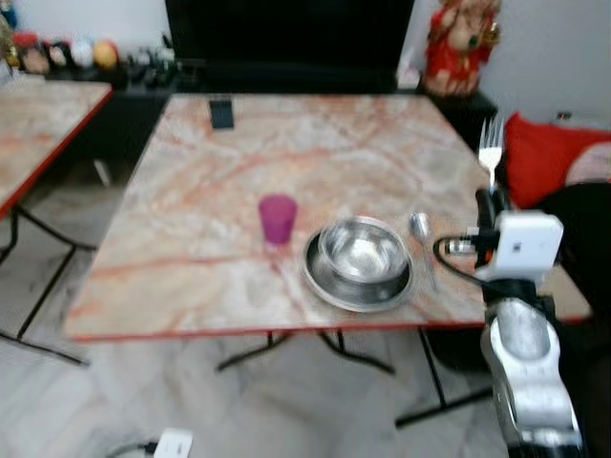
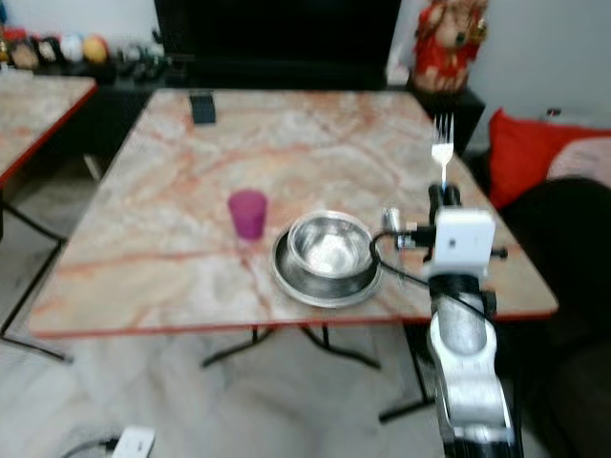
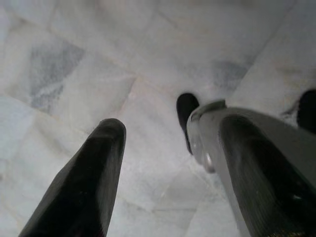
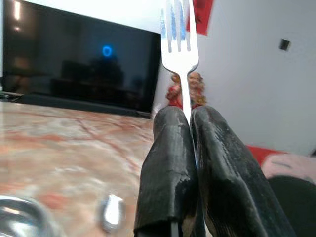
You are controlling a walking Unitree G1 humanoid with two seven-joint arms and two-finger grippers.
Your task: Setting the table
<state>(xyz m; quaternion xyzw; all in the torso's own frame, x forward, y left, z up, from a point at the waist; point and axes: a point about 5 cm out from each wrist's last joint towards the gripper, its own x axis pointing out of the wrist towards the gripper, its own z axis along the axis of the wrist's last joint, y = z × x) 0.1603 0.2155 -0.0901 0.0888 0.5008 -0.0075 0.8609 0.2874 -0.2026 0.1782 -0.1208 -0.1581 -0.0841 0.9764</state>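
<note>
Fork (image 4: pixel 179 44): upright, long axis vertical, tines up, handle down between the fingers.
Right gripper (image 4: pixel 190 123): clamped on the fork's handle, raised over the marble table's (image 1: pixel 220 181) right edge, just right of the spoon (image 1: pixel 421 229).
Table: steel bowl (image 1: pixel 363 250) in a steel plate (image 1: pixel 329 286), pink cup (image 1: pixel 278 218) to their left.
Left gripper (image 3: pixel 158 143): fingers apart, empty, above the floor (image 3: pixel 98 49).

Silver right arm (image 2: pixel 465 367), white boxy wrist block (image 2: pixel 462 239), looping black cable (image 2: pixel 393 267), matte black tool fingers (image 4: pixel 170 173).
</note>
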